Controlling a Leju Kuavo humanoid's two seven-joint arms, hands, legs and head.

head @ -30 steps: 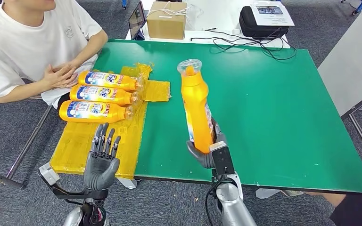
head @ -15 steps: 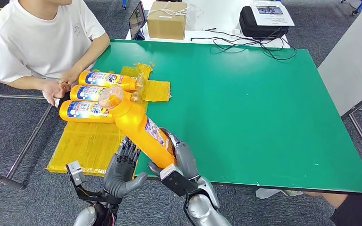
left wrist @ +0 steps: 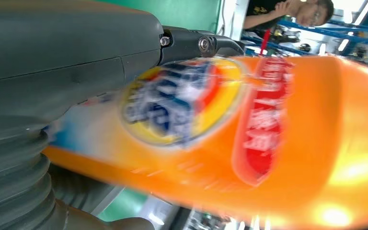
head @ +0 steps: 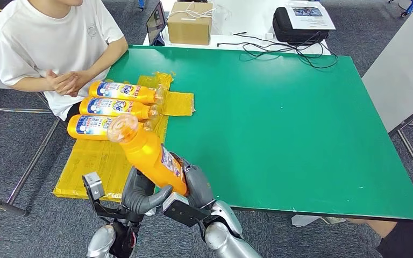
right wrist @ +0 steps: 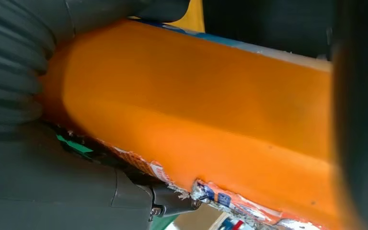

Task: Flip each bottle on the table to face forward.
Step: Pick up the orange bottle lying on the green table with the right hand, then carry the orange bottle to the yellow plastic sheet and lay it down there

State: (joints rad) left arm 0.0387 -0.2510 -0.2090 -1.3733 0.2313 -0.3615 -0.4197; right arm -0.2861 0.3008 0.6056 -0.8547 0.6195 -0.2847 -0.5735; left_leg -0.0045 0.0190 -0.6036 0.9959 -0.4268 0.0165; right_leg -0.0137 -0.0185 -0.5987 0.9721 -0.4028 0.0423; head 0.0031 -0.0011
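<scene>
An orange bottle (head: 150,153) with a clear cap is held tilted over the table's near-left edge, cap pointing up and away to the left. My right hand (head: 196,185) grips its base. My left hand (head: 139,192) is open at the lower body on the other side, thumb under it. The left wrist view has the blue and yellow label of the bottle (left wrist: 268,143) pressed against my left hand (left wrist: 52,72). The right wrist view has the plain orange side of the bottle (right wrist: 196,110) inside my right hand (right wrist: 38,182). Three more orange bottles (head: 115,107) lie side by side, labels up, on a yellow mat (head: 97,161).
A person in a white shirt (head: 48,43) sits at the green table's (head: 301,118) left side, hands clasped near the lying bottles. A cardboard box (head: 190,21), a black bag (head: 296,24) and cables (head: 279,51) lie beyond the far edge. A white table (head: 403,70) stands right.
My right hand has swung the bottle from upright at table centre down and left to the near edge. My left hand has moved across to it, still open.
</scene>
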